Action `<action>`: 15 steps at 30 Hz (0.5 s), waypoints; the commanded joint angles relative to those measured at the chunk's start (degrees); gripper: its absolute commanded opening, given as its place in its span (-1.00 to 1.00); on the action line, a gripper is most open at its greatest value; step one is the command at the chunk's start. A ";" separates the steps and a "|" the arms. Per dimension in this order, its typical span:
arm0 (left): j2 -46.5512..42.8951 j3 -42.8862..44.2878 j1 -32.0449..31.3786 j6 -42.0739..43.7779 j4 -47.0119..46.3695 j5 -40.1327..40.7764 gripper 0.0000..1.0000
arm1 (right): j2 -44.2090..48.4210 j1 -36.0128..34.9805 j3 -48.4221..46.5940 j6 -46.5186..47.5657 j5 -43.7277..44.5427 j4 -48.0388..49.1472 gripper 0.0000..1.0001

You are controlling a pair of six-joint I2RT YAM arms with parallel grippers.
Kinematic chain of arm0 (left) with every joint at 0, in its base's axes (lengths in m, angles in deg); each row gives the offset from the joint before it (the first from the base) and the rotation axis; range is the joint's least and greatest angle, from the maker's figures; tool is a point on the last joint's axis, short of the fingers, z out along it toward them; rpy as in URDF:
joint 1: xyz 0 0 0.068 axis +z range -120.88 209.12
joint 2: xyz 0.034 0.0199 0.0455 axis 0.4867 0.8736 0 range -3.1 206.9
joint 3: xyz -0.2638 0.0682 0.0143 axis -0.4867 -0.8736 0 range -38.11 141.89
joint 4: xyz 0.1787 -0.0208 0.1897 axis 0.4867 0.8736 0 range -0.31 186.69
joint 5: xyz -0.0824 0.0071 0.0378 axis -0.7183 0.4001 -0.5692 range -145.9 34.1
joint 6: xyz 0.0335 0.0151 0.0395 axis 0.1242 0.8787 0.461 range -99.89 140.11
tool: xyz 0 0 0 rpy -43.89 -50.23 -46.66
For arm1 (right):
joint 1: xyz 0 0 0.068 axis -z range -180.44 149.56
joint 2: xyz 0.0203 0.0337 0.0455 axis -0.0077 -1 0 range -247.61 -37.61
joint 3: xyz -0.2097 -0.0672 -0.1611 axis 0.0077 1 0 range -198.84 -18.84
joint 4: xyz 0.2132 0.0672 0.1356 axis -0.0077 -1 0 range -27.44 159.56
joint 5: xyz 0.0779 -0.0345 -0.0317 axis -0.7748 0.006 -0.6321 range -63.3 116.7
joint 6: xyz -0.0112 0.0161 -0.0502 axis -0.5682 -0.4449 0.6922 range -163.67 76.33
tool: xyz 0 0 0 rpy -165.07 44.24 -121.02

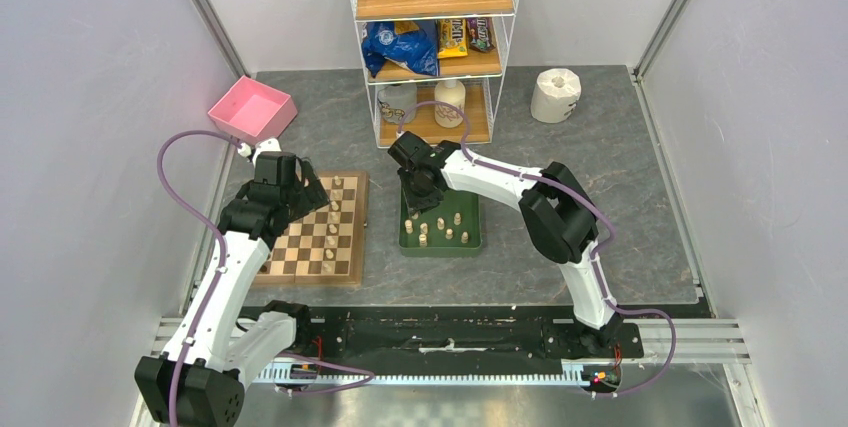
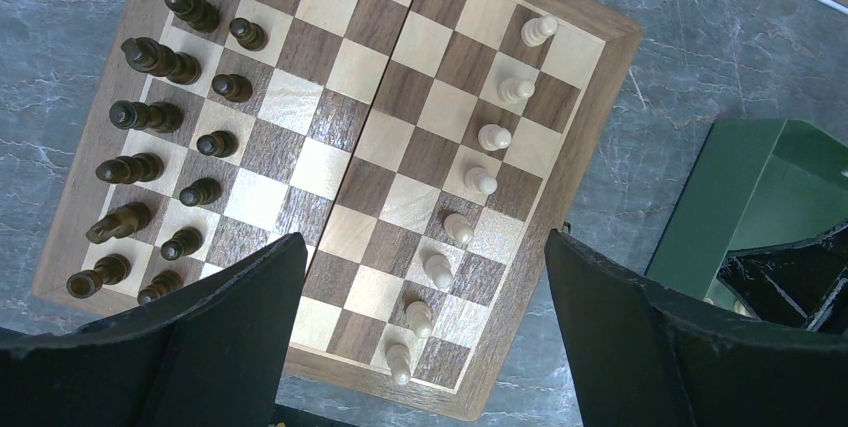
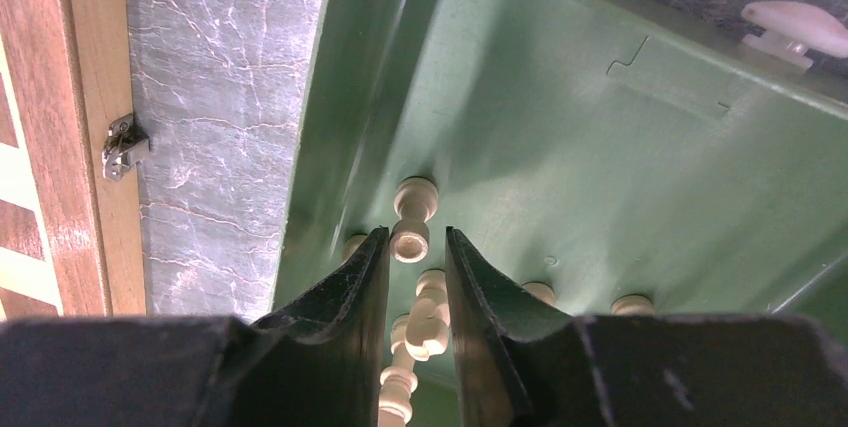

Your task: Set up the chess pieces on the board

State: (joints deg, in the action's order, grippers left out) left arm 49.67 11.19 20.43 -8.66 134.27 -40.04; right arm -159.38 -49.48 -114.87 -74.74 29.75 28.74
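The board (image 1: 300,269) lies at the left. Dark chess pieces (image 2: 150,117) fill two rows on one side of the board (image 2: 590,117), and a single row of cream pawns (image 2: 480,182) stands near the other side. My left gripper (image 2: 425,239) hovers above it, open wide and empty. More cream pieces (image 1: 440,227) stand in the green tray (image 1: 440,248). My right gripper (image 3: 416,232) is down inside the tray (image 3: 560,127), its jaws narrowly apart around a cream piece (image 3: 432,312), with a slim gap still showing. Another cream piece (image 3: 412,217) stands at its fingertips.
A pink bin (image 1: 252,109) sits behind the board. A wire shelf (image 1: 435,47) with snacks and bottles stands behind the tray, with a paper roll (image 1: 555,94) to its right. The board's metal latch (image 3: 125,144) faces the tray across a strip of grey table.
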 commanded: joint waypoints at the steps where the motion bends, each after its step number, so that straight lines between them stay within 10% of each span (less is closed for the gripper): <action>1: -0.12 0.03 0.34 2.23 -2.19 -1.00 0.91 | 0.23 -0.36 -2.51 -0.22 0.47 0.92 -0.33; 15: 0.49 0.10 0.34 2.22 -2.30 -1.52 0.91 | 1.82 -0.70 -3.20 0.93 1.81 1.09 -0.65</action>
State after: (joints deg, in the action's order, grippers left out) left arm 49.84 11.19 20.43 -8.66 134.07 -40.83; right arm -159.38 -49.48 -115.65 -74.50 29.79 28.83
